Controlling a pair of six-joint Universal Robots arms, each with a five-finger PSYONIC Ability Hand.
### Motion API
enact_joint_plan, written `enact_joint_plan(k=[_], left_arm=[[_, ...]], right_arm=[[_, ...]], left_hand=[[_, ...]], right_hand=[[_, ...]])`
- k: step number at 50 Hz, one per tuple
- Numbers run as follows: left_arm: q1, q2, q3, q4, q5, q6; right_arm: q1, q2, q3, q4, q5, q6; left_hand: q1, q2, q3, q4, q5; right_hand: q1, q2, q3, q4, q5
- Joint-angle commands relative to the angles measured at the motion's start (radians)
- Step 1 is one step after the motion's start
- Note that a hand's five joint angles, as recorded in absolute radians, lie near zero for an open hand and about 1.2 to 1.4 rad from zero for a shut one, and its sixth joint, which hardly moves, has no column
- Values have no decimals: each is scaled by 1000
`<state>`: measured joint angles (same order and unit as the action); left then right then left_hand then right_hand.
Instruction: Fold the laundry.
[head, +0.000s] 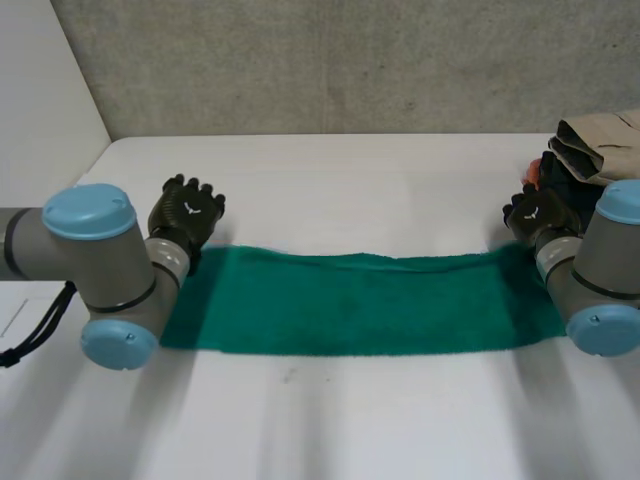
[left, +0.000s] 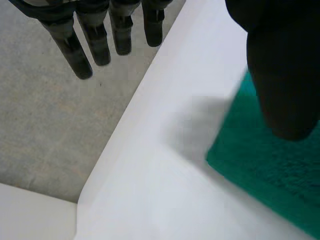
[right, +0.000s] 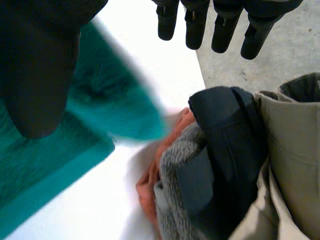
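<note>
Green towel (head: 350, 300) lies flat as a long strip across the white tabletop (head: 350, 420), reaching from one arm to the other. The left hand (head: 187, 215) is at the towel's far left corner and the right hand (head: 535, 212) at its far right corner, each with fingers straight, spread away from the thumb, gripping nothing. Just beside the right hand sits a heap of clothes (head: 595, 150) in beige, dark blue, grey and orange.

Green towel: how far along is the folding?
Done: the green towel lies spread as a long strip. In hand: nothing held; the left robot hand and right robot hand hover open by its far corners. Left: folding it shorter, then the clothes pile.
</note>
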<state>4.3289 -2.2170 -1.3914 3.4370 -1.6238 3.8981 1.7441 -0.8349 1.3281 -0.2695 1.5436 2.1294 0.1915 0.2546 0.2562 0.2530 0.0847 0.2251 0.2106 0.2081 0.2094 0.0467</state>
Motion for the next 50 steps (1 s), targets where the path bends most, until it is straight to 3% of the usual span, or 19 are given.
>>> enact_joint_plan(k=[1,8,14,24,33,38,45,50], left_arm=[[-25,58,-8,-15,-5,-48],[-23,195,-123,-16,7,-125],[-15,273,-218,-13,15,-132],[-20,304,-285,1,18,-135],[-25,299,-287,2,36,-137],[-28,299,-290,8,36,-137],[-26,322,-308,8,36,-137],[-25,381,-331,8,38,-137]], right_arm=[[11,-82,37,26,0,211],[-21,-322,193,163,-109,386],[-185,-449,307,355,-209,389],[-293,-443,419,343,-372,324],[-304,-297,445,151,-372,311],[-308,-239,427,111,-344,302],[-391,-341,480,41,-197,276],[-445,-447,497,24,-162,54]], left_hand=[[-17,-80,-82,-78,-85],[-17,-80,-82,-78,-85],[-17,-80,-82,-78,-85],[-17,-80,-82,-78,-85],[-17,-80,-82,-78,-85],[-17,-80,-82,-78,-85],[-17,-80,-82,-78,-85],[-17,-80,-82,-78,-85]], right_hand=[[-51,-36,-34,-35,-47],[-51,-36,-34,-35,-47],[-51,-36,-34,-35,-47],[121,135,138,137,125],[317,332,334,333,321],[1169,1184,1186,1185,1173],[1171,1186,1188,1187,1175],[1171,1186,1188,1187,1175]])
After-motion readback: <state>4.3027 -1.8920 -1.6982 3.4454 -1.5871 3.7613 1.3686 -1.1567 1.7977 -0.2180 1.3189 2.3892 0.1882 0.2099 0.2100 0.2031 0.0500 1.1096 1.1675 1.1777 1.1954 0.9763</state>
